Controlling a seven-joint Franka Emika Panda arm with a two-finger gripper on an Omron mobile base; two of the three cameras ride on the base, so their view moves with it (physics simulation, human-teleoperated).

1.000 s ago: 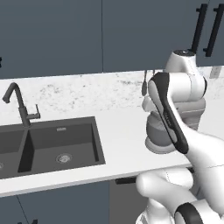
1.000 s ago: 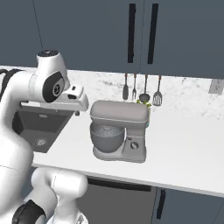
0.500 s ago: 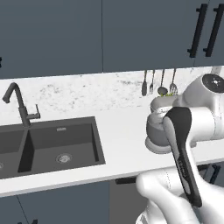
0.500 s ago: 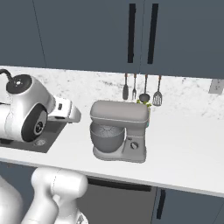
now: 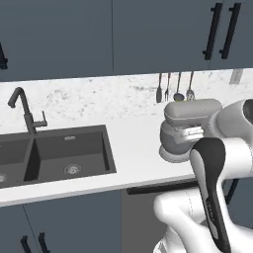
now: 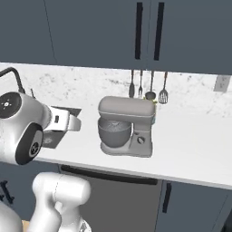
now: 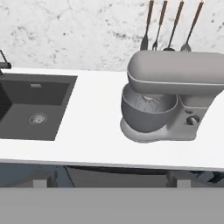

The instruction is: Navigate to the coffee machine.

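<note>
The base stands facing a stretch of white counter (image 6: 190,149), and the thing squarely ahead is a grey stand mixer (image 6: 125,127), not the coffee machine. No boxy dark appliance with a dial and drip tray stands anywhere along this counter, so I judge the drive as unfinished: where the coffee machine is, I cannot tell from here.

Taking the mixer as the mark: a dark double sink (image 5: 59,155) lies to its left with a black faucet (image 5: 24,111) behind it, and a row of hanging utensils (image 6: 147,86) sits on the marble wall just behind it. To its right the counter runs bare toward a wall outlet (image 6: 221,83).

The arm is folded close above the counter's front edge, left of the mixer. Whether the gripper is open or clenched cannot be made out.

The counter's front edge runs straight, so sideways travel along it looks unobstructed.
</note>
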